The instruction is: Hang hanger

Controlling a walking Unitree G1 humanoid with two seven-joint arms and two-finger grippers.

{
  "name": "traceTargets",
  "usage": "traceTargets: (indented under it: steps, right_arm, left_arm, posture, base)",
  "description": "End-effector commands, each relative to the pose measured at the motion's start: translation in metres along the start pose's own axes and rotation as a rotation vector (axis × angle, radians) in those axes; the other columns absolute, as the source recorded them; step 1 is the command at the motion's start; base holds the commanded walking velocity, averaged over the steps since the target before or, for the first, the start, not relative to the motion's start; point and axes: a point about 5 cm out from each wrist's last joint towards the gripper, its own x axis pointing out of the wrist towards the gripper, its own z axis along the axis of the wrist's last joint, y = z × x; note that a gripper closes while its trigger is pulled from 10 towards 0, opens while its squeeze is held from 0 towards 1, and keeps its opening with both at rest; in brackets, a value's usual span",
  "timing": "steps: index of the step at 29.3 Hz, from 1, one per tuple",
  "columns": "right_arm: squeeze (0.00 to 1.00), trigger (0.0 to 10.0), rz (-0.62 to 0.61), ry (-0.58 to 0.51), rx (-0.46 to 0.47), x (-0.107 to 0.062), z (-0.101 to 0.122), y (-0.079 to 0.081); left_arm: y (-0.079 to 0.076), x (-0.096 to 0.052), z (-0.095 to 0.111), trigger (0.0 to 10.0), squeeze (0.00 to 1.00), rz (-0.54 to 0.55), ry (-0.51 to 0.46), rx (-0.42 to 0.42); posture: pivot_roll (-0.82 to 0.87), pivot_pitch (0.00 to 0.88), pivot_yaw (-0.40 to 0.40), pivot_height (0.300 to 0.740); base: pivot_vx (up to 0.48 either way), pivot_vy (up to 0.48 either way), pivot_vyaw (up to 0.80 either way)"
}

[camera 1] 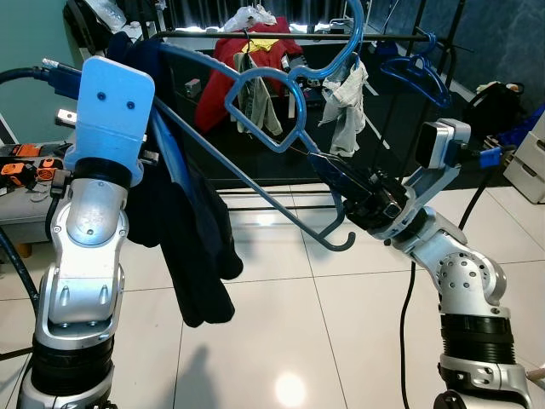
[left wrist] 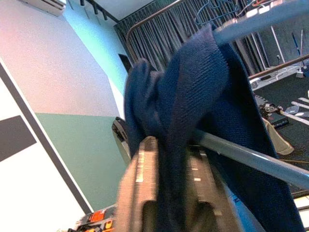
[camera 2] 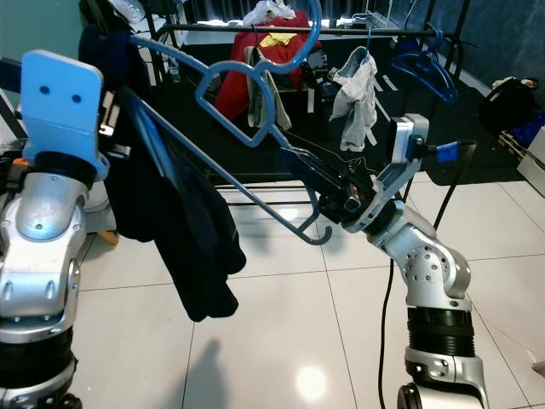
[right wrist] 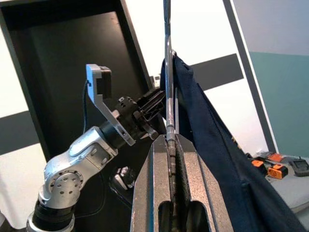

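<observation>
Tiled floor before a clothes rack; both arms carry a hanger with a dark garment.

The rack's rail runs across the back with clothes and a spare blue hanger on it. In front, the blue hanger lies tilted between the arms, its navy garment draped from the raised end, its hook pointing up. The left gripper is clenched on the garment-covered bar; the right gripper is clamped on the shoulder near the low end. I judge this the carrying step, hanging not yet done. Next calls for keeping the hook upward, raising it above the rail and lowering it over a free stretch.
</observation>
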Motion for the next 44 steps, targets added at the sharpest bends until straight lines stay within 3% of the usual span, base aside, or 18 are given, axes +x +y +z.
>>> traceTargets:
  steps: [1,7,17,21,28,30,31,33,38,40,41,42,44]
  right_arm:
    - [0.0,10.0,0.052,-0.031,-0.01,0.002,0.005,0.007]
    - [0.0,10.0,-0.021,0.036,-0.042,0.001,-0.003,-0.001]
    - [0.0,10.0,-0.17,0.243,-0.106,-0.007,-0.02,-0.018]
    - [0.0,10.0,-0.24,0.348,-0.12,-0.015,-0.025,-0.025]
    - [0.0,10.0,-0.251,0.368,-0.134,-0.017,-0.025,-0.027]
    - [0.0,10.0,-0.248,0.354,-0.142,-0.016,-0.024,-0.026]
    - [0.0,10.0,-0.248,0.354,-0.142,-0.016,-0.024,-0.026]
    - [0.0,10.0,-0.235,0.334,-0.15,-0.014,-0.022,-0.026]
    - [0.0,10.0,-0.219,0.305,-0.163,-0.011,-0.018,-0.024]
    - [0.0,10.0,-0.219,0.305,-0.163,-0.011,-0.018,-0.024]
    - [0.0,10.0,-0.215,0.297,-0.166,-0.01,-0.016,-0.024]
    - [0.0,10.0,-0.209,0.284,-0.172,-0.008,-0.014,-0.023]
    - [0.0,10.0,-0.209,0.284,-0.172,-0.008,-0.014,-0.023]
  left_arm:
    - [0.0,0.0,-0.005,0.0,0.0,0.007,0.027,0.008]
    - [0.003,0.001,-0.003,0.0,0.0,0.01,0.017,0.017]
    - [0.004,0.001,-0.001,0.0,0.0,-0.022,-0.003,0.059]
    - [-0.009,-0.001,0.003,0.0,0.0,-0.118,-0.046,0.06]
    - [-0.031,-0.006,0.01,0.0,0.0,-0.259,-0.086,0.009]
    - [-0.053,-0.018,0.018,0.0,0.0,-0.441,-0.144,-0.06]
    - [-0.053,-0.018,0.018,0.0,0.0,-0.441,-0.144,-0.06]
    - [-0.071,-0.031,0.021,0.0,0.0,-0.59,-0.163,-0.106]
    - [-0.086,-0.043,0.018,0.0,0.0,-0.705,-0.134,-0.154]
    - [-0.086,-0.043,0.018,0.0,0.0,-0.705,-0.134,-0.154]
    - [-0.09,-0.046,0.018,0.0,0.0,-0.736,-0.131,-0.173]
    - [-0.095,-0.05,0.023,0.2,0.0,-0.77,-0.134,-0.256]
    - [-0.095,-0.05,0.023,0.2,0.0,-0.77,-0.134,-0.256]
  posture:
    - [-0.04,0.07,0.023,0.74]
    - [-0.03,0.07,0.02,0.74]
    - [-0.03,0.067,0.011,0.74]
    - [-0.03,0.067,0.009,0.74]
    - [-0.04,0.068,0.009,0.74]
    - [-0.03,0.07,0.007,0.74]
    - [-0.03,0.07,0.007,0.74]
    - [-0.04,0.074,0.006,0.74]
    - [-0.04,0.075,0.006,0.74]
    - [-0.04,0.075,0.006,0.74]
    - [-0.04,0.075,0.007,0.74]
    - [-0.05,0.075,0.004,0.74]
    - [-0.05,0.075,0.004,0.74]
  base:
    - [0.0,0.0,0.0]
    - [0.0,0.0,0.0]
    - [0.0,0.0,0.0]
    - [0.0,0.0,0.0]
    - [0.0,0.0,0.0]
    - [0.0,0.0,0.0]
    - [0.0,0.0,0.0]
    - [0.0,0.0,0.0]
    - [0.0,0.0,0.0]
    - [0.0,0.0,0.0]
    - [0.0,0.0,0.0]
    - [0.0,0.0,0.0]
    - [0.0,0.0,0.0]
